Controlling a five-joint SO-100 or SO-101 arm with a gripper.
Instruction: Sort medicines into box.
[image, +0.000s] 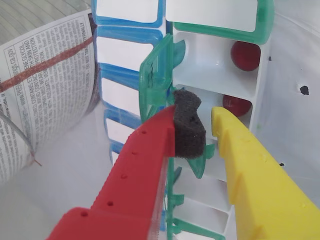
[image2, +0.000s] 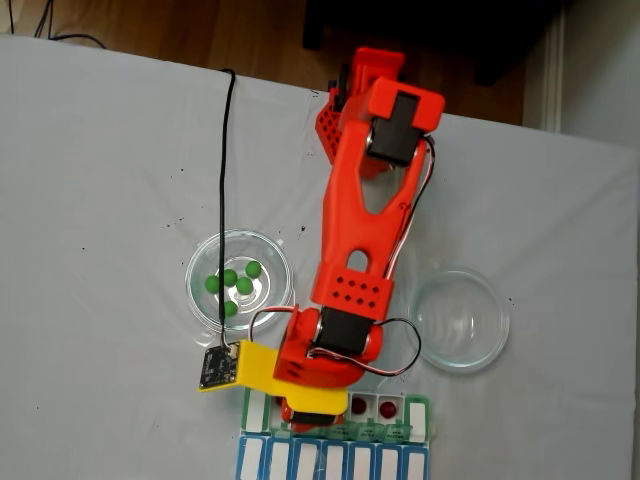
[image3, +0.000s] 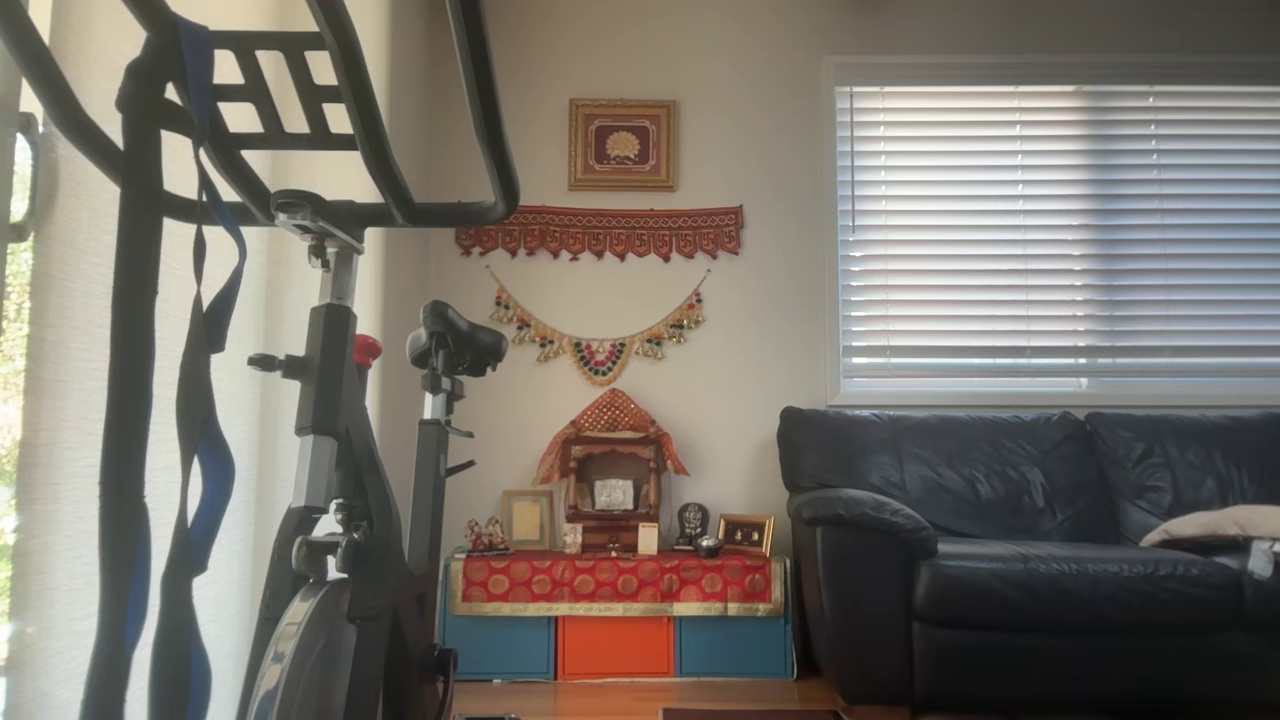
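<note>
White cloth (image2: 100, 180) covered the table. Gripper (image: 202, 117) hung low over the box (image: 215, 70), red and yellow fingers narrowly apart with only a dark foam pad between, holding nothing. Two red medicines (image: 245, 55) sat in open compartments. Five green ones (image2: 232, 283) lay in the left glass dish (image2: 270, 250), fixed view.

Two clear glass dishes (image2: 462, 322) stand well apart around the middle of the surface in the fixed view. A printed label (image: 40, 85) lies near the surface's left edge in the wrist view.
</note>
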